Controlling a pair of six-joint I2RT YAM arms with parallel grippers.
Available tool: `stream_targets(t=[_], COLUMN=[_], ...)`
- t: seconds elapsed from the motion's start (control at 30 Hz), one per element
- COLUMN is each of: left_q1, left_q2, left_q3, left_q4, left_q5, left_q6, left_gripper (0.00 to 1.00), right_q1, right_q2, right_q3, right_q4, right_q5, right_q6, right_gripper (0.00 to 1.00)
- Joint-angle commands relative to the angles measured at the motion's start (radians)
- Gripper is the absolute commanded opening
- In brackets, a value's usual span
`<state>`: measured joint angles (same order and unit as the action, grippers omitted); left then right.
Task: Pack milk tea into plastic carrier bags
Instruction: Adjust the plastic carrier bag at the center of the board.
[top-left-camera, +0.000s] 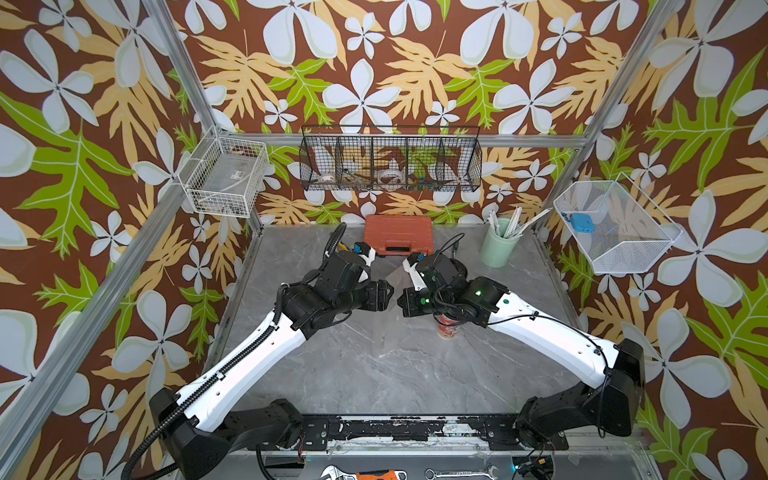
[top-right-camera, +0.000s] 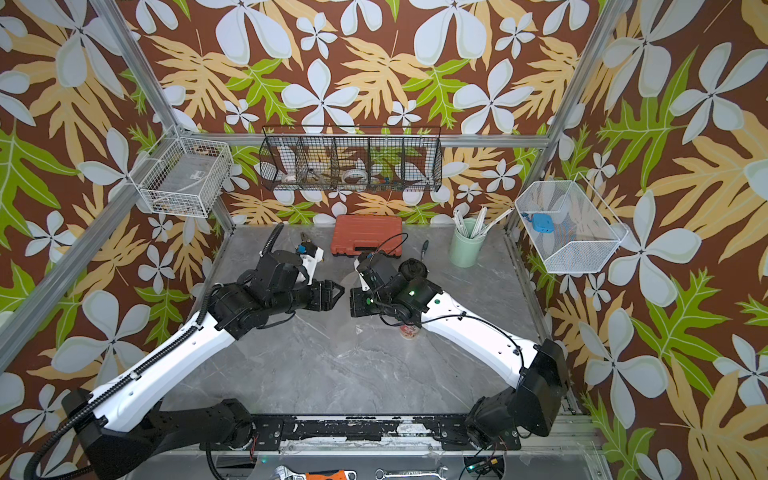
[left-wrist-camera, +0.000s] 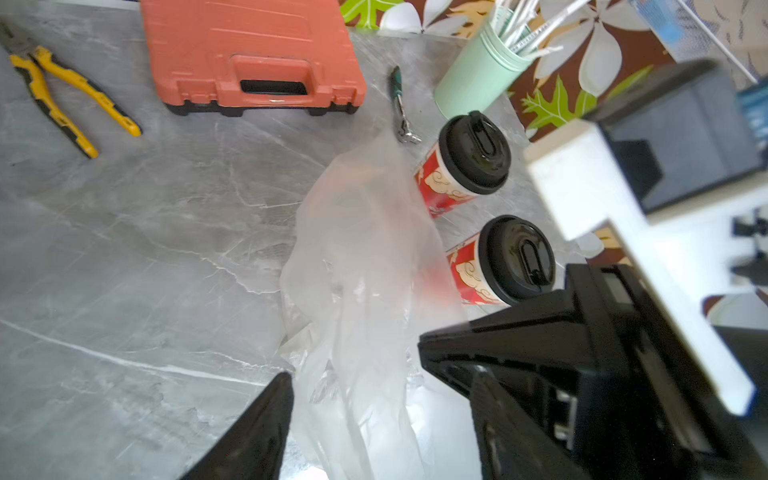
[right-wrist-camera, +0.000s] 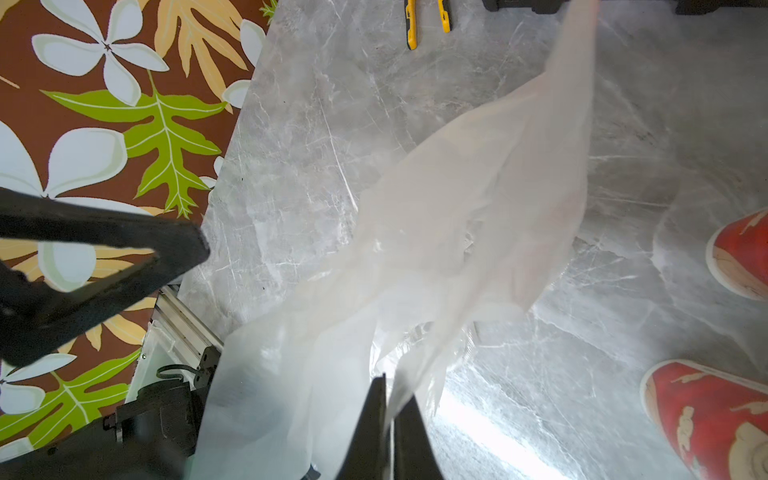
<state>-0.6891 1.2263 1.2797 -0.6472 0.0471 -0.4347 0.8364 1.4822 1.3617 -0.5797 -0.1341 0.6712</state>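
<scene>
Grey marble-look tabletop (top-left-camera: 374, 365), floral wallpaper (top-left-camera: 374, 62) all round. On the back wall, 1 black wire basket (top-left-camera: 390, 185) of 5 compartments, tape rolls and small bits inside. 2 white baskets at the sides: white wire basket (top-left-camera: 216, 203) with a clear box (top-left-camera: 228, 172), white mesh basket (top-left-camera: 631, 253) with a blue object (top-left-camera: 579, 222). 1 pale green cup (top-left-camera: 496, 253) of white straws (top-left-camera: 515, 222). 1 closed orange case (top-left-camera: 398, 235). 2 milk tea cups upright beneath the right arm: rear cup (left-wrist-camera: 461, 166), front cup (left-wrist-camera: 503, 266). Right gripper (right-wrist-camera: 390, 399) clamped on the clear carrier bag (right-wrist-camera: 478, 216) draped beside them; left gripper (left-wrist-camera: 353, 359) with jaws apart, film between.
</scene>
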Motion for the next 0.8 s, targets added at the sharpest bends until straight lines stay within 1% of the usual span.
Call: stream_targets(t=[0.0,0.1,0.2,0.3,0.33,0.4,0.47,0.5,0.57,0.6,0.67,0.77], left_q1=[0.002,0.0,0.0,0.0,0.0,0.0,0.001,0.002,0.002,0.002,0.002,0.005], left_q2=[0.063,0.136,0.176,0.213,0.224,0.233,0.222,0.21,0.191,0.18,0.158,0.112], left_q3=[0.054,0.095,0.104,0.127,0.138,0.153,0.15,0.143,0.129,0.123,0.102,0.06], left_q4=[-0.114,-0.199,-0.22,-0.224,-0.223,-0.222,-0.211,-0.2,-0.186,-0.183,-0.17,-0.142], left_q5=[0.035,-0.01,-0.043,-0.097,-0.123,-0.18,-0.207,-0.213,-0.212,-0.208,-0.187,-0.172], left_q6=[0.138,0.207,0.248,0.252,0.244,0.223,0.212,0.211,0.201,0.194,0.182,0.146], left_gripper=[0.73,0.73,0.74,0.73,0.71,0.63,0.51,0.41,0.26,0.2,0.12,0.05], right_q1=[0.0,0.0,0.0,0.0,0.0,-0.001,0.0,-0.001,-0.001,-0.001,-0.004,-0.008], right_q2=[-0.009,-0.016,-0.024,-0.029,-0.031,-0.034,-0.039,-0.043,-0.049,-0.051,-0.053,-0.049], right_q3=[0.001,0.002,-0.001,-0.008,-0.012,-0.019,-0.028,-0.031,-0.037,-0.039,-0.043,-0.038], right_q4=[-0.007,-0.011,-0.013,-0.014,-0.015,-0.027,-0.041,-0.05,-0.066,-0.073,-0.089,-0.125], right_q5=[-0.006,-0.004,0.0,0.0,0.001,0.013,0.035,0.049,0.076,0.091,0.117,0.169], right_q6=[-0.016,-0.019,-0.02,-0.021,-0.022,-0.025,-0.032,-0.034,-0.042,-0.044,-0.053,-0.064], right_gripper=[0.0,0.0,0.0,0.0,0.0,0.0,0.0,0.0,0.0,0.0,0.0,0.0])
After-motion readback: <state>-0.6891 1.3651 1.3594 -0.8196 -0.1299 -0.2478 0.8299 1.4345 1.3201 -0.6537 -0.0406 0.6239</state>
